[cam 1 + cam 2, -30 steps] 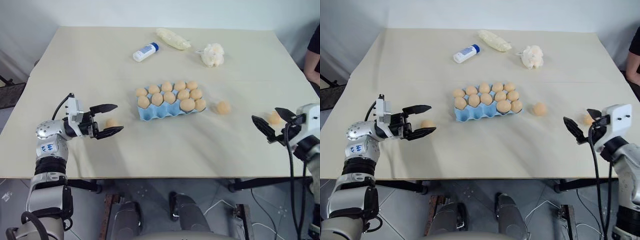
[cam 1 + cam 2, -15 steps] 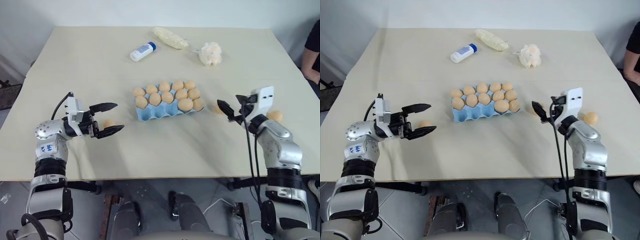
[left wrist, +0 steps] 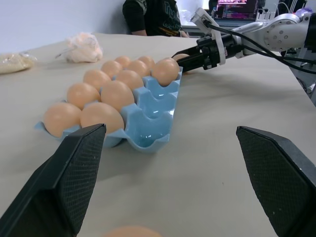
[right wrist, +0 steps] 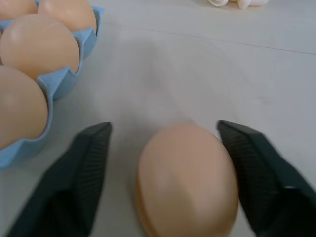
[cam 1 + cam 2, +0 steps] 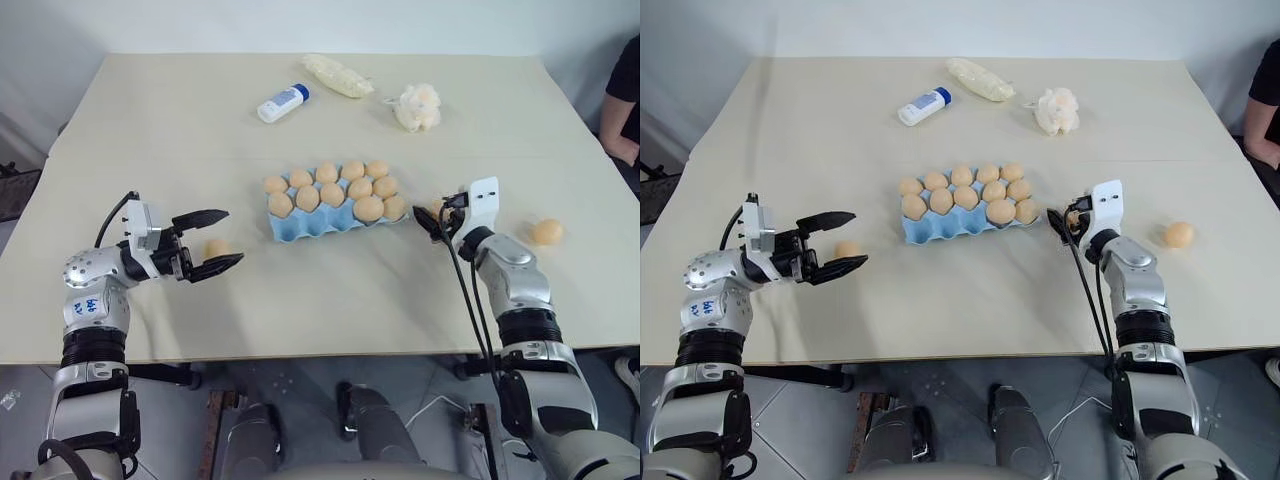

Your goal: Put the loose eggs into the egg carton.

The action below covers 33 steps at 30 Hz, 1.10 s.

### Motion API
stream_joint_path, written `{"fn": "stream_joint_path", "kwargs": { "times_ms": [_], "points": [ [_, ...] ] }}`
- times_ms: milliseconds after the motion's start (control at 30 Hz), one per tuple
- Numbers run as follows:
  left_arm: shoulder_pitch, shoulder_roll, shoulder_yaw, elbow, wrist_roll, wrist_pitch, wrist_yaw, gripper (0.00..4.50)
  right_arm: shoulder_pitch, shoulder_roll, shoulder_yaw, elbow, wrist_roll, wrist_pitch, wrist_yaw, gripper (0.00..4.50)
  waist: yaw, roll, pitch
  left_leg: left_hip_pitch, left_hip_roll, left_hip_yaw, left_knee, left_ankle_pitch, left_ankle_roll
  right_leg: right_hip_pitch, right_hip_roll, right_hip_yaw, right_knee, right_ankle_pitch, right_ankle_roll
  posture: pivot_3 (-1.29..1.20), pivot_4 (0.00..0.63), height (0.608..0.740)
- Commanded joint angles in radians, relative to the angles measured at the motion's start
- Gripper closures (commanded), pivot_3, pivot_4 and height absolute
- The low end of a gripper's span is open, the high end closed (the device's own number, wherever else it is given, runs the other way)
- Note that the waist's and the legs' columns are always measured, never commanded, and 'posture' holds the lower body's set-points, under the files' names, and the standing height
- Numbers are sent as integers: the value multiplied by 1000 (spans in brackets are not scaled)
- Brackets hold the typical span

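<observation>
Bench [image 5: 150, 130], cream top. Egg carton [image 5: 330, 217], light blue, mid-bench, most cups filled, front row's three left cups bare. Left hand [image 5: 212, 242] level near the bench's left front, fingers spread wide, one loose egg [image 5: 218, 247] on the bench between them, untouched. Right hand [image 4: 168, 163] just right of the carton, fingers [image 4: 89, 163] on either side of a second loose egg [image 4: 186, 177], narrow gaps visible, not pinching. Third loose egg [image 5: 546, 231] further right, alone.
</observation>
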Motion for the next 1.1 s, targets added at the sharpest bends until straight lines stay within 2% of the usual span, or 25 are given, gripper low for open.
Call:
{"fn": "stream_joint_path", "kwargs": {
  "times_ms": [33,100,133,433,633,867,1100],
  "points": [
    [15,19,24,-38,-26,2,7,0,5,-7,-2,-90,12,15,11,2386,-1,0,0,0,0,0,0,0,0,0,0,0,0,0,0,0,150,740],
    [19,19,24,-43,-28,3,10,0,27,-10,-1,-153,19,42,14,2886,-1,0,0,0,0,0,0,0,0,0,0,0,0,0,0,0,150,740],
    [22,19,23,-45,-30,4,11,0,40,-13,0,-190,22,57,16,2936,0,0,0,0,0,0,0,0,0,0,0,0,0,0,0,0,150,740],
    [29,17,18,-48,-36,6,11,0,87,-41,-3,-492,57,227,22,2937,0,0,0,0,0,0,0,0,0,0,-1,0,0,0,0,0,150,740],
    [29,15,16,-42,-36,3,3,0,53,9,77,-670,97,361,24,2938,0,0,0,0,1,0,0,0,0,-1,0,0,0,-1,-1,0,150,740],
    [44,23,21,-53,-40,5,-9,0,-21,145,194,-613,47,355,-27,2938,0,0,0,0,1,-1,0,0,0,-1,0,-1,1,-1,-2,0,150,740],
    [67,30,32,-83,-48,8,4,0,-44,204,258,-512,0,305,-22,2938,2,0,0,-2,1,0,0,-1,0,-1,0,-2,-2,-1,-2,0,150,740]
  ]
}}
